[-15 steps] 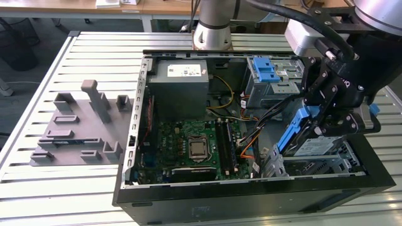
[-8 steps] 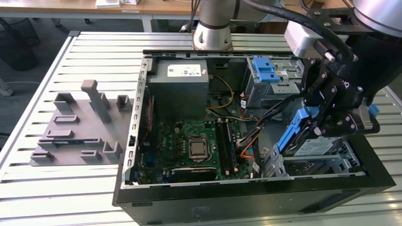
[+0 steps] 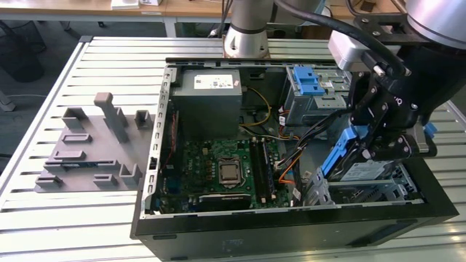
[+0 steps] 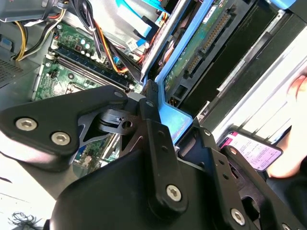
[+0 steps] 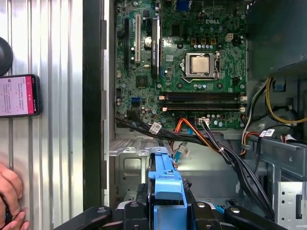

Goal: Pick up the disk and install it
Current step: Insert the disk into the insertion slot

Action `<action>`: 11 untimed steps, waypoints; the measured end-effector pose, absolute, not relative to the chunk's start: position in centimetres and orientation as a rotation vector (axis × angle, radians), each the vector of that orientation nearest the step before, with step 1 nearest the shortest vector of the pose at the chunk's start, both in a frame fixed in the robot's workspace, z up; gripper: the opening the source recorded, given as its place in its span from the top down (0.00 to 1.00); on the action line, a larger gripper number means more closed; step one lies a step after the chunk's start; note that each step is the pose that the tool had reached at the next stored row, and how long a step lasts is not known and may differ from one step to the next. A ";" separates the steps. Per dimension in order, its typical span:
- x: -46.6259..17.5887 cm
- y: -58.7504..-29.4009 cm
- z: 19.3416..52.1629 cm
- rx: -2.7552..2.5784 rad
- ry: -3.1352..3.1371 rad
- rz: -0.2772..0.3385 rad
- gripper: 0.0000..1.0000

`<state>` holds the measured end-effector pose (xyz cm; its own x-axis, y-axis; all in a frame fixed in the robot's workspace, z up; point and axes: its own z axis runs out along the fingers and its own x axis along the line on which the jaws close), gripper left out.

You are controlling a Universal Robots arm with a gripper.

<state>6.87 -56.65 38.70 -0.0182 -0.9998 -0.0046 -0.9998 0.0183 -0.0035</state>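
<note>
The disk (image 3: 342, 158), silver in a blue plastic carrier, hangs tilted on edge over the front corner of the open computer case on the exterior view's right. My gripper (image 3: 386, 143) is shut on it from above. In the first wrist view the blue carrier (image 5: 165, 184) sits clamped between my black fingers (image 5: 139, 208), above the metal bay floor. The second wrist view shows the disk's circuit-board underside (image 4: 201, 40) and blue frame running away from my gripper (image 4: 158, 122).
Below the disk lies a silver drive bay (image 3: 375, 191). The case holds a green motherboard (image 3: 226, 169), a grey box with a white sticker (image 3: 211, 101), a silver cage with a blue latch (image 3: 315, 87) and loose cables (image 5: 206, 139). A grey fixture (image 3: 95, 144), a phone (image 5: 18, 96) and a person's hand (image 5: 9, 191) are outside the case.
</note>
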 end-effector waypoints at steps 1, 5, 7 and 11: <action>6.9 -56.7 38.6 -2.197 2.237 0.001 0.64; 6.9 -56.7 38.4 -2.197 2.237 0.001 0.64; 6.9 -56.7 38.3 -2.197 2.237 0.001 0.64; 6.9 -56.7 38.0 -2.197 2.237 0.001 0.64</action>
